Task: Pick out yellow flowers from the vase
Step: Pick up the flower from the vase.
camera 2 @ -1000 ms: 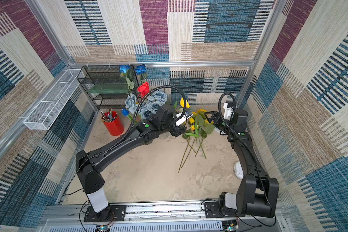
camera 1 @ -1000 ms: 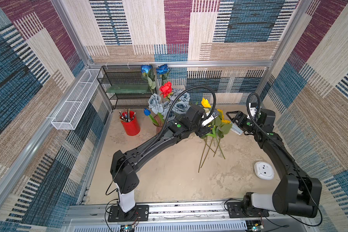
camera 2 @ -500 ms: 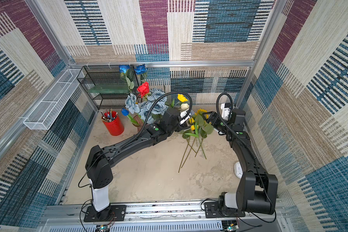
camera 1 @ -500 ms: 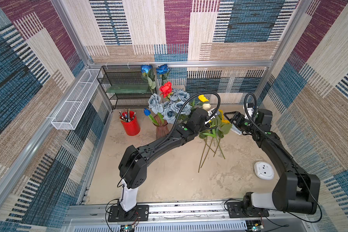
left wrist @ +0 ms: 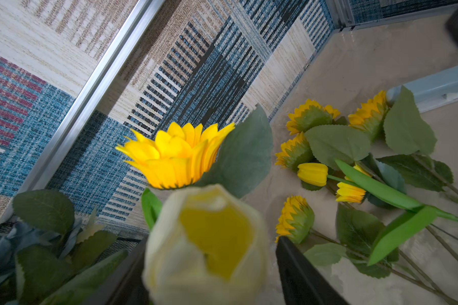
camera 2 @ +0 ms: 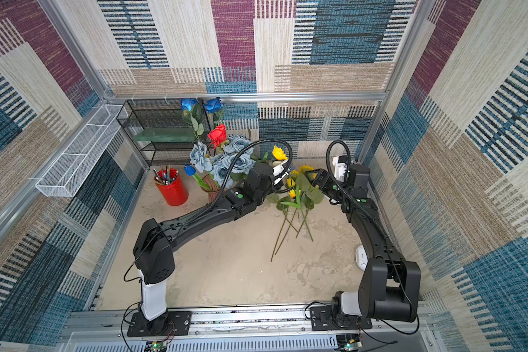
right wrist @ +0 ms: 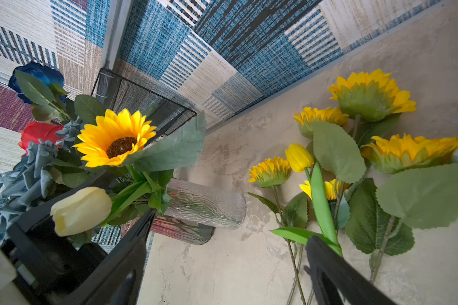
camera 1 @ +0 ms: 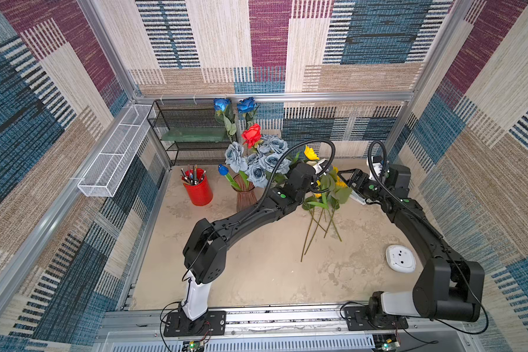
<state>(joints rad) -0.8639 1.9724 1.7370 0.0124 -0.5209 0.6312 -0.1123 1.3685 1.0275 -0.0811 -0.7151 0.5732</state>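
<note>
- Since the earlier frames the left arm has reached farther in beside the vase (camera 1: 244, 198). The left hand (left wrist: 209, 239) now straddles a pale tulip bud (right wrist: 81, 210).
- Left hand: part-open, bud between the jaws, grip not confirmed.
- Right hand (right wrist: 229, 227): wide open and empty, over the picked yellow flowers (right wrist: 370, 95) on the worktop (camera 1: 272, 259).
- Step in hand: taking the sunflower. It still stands in the vase.
- Next move: close, then lift clear of the grey-blue roses (camera 1: 269, 161).
- Bud: cream outside, yellow within.
</note>
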